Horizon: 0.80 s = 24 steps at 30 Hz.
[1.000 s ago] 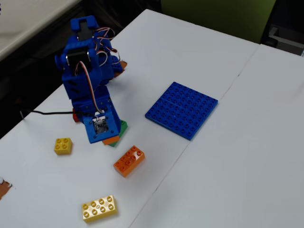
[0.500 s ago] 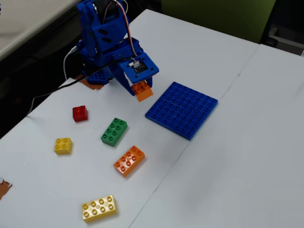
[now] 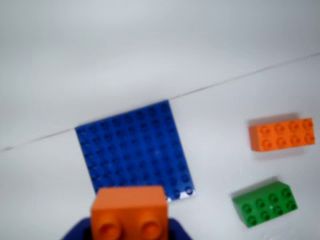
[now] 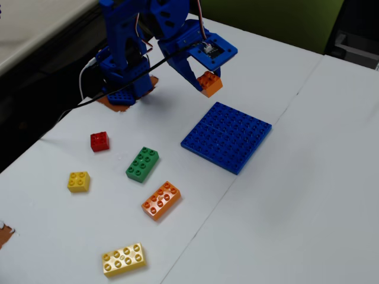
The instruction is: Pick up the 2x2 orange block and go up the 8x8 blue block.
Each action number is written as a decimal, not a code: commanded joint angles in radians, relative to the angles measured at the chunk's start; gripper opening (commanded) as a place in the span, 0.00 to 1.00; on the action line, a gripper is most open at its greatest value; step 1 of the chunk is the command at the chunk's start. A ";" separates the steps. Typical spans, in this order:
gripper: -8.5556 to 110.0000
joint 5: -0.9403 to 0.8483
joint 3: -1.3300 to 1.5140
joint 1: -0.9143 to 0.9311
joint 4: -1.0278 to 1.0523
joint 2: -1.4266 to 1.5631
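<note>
My blue gripper (image 4: pixel 204 80) is shut on the 2x2 orange block (image 4: pixel 210 83) and holds it in the air, above the table just off the far-left edge of the 8x8 blue block (image 4: pixel 227 136). In the wrist view the orange block (image 3: pixel 130 212) fills the bottom centre between the blue jaws of the gripper (image 3: pixel 129 227), studs facing the camera. The blue baseplate (image 3: pixel 135 150) lies flat on the white table just beyond it.
In the fixed view a long orange brick (image 4: pixel 161 200), a green brick (image 4: pixel 143 163), a red brick (image 4: pixel 99 141), a small yellow brick (image 4: pixel 79 181) and a long yellow brick (image 4: pixel 124 259) lie left of the plate. The wrist view shows the long orange brick (image 3: pixel 282 134) and green brick (image 3: pixel 265 203).
</note>
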 commanded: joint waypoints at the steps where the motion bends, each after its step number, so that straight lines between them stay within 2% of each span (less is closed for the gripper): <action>1: 0.07 0.002 -0.003 -0.043 0.008 -0.037; 10: 0.07 -0.077 -0.075 -0.087 -0.018 -0.232; 24: 0.07 -0.206 -0.101 -0.101 -0.104 -0.230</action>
